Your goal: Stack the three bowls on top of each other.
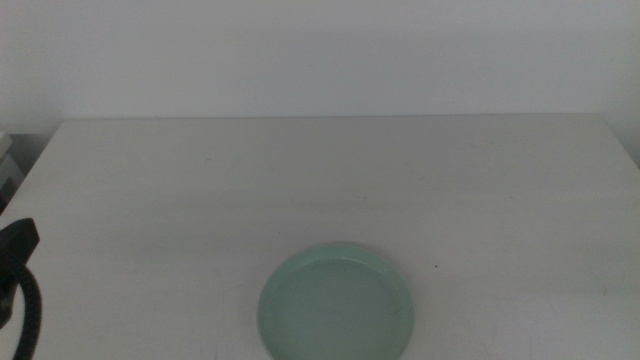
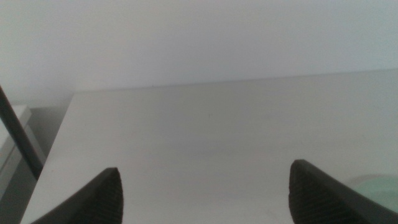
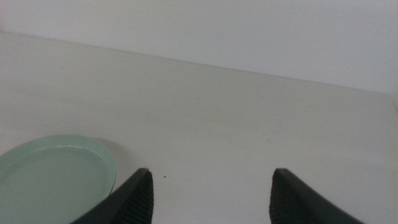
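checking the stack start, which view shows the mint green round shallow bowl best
The middle view: the mint green round shallow bowl shows almost whole, cut only at the picture's edge. The right wrist view shows a cropped part; the left wrist view catches only a sliver.

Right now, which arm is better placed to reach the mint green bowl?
Probably right: its open tool sits beside the mint green bowl, largely in view. The open left tool sees only its edge.

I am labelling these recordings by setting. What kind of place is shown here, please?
Probably a lab or test bench rather than a home: a bare white table against a plain wall, one mint green bowl on it, and both grippers, left and right, open above it.
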`<act>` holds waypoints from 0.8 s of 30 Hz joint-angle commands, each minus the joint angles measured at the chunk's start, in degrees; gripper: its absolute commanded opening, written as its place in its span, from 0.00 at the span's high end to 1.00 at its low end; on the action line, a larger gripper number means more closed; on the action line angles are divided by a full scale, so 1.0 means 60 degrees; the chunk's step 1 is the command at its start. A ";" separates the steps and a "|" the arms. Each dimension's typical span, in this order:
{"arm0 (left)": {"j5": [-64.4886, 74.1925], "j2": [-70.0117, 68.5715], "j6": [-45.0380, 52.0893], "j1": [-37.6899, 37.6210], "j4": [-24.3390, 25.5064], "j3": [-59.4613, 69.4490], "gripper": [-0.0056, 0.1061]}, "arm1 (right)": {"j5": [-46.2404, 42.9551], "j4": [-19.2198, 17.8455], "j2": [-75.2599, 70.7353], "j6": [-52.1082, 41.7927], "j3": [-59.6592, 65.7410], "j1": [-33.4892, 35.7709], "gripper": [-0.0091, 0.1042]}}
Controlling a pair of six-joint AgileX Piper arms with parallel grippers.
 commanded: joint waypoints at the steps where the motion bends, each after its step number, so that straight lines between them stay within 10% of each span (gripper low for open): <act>1: -0.0562 0.0044 -0.0059 0.0016 -0.0033 -0.0257 0.16 | -0.0782 0.0041 0.0080 -0.0043 -0.0230 0.0000 0.50; 24: -0.0702 -0.4018 -0.0067 0.0016 0.0043 0.3801 0.16 | -0.2249 -0.0847 -0.3199 -0.0049 0.3246 -0.0460 0.50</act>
